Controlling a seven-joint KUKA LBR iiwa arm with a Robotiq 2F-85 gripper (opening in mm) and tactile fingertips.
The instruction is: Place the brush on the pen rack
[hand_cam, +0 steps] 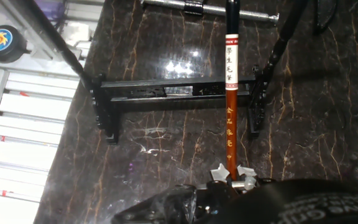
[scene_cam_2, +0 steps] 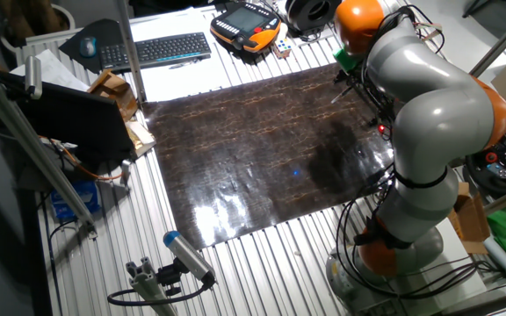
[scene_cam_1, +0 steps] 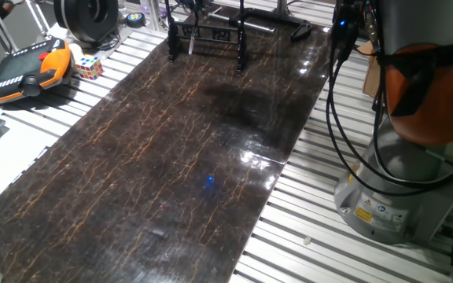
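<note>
In the hand view my gripper (hand_cam: 232,175) is shut on the brush (hand_cam: 231,118), with the small silvery fingertips (hand_cam: 219,170) on either side of its near end. The brush has an orange-brown shaft with a white lettered band and a dark far end. It points away from me and crosses over the crossbar of the pen rack (hand_cam: 173,91), a small black frame with upright posts standing on the dark marbled mat. I cannot tell whether the brush touches the bar. The rack also shows at the far end of the mat in one fixed view (scene_cam_1: 208,34). In the other fixed view the arm hides the gripper.
A threaded metal rod (hand_cam: 166,5) lies just beyond the rack. An orange teach pendant (scene_cam_1: 34,71), a colour cube (scene_cam_1: 87,67) and a big black spool (scene_cam_1: 85,16) sit at the far left. The arm's base (scene_cam_1: 392,196) stands to the right. A keyboard (scene_cam_2: 156,48) lies behind the mat.
</note>
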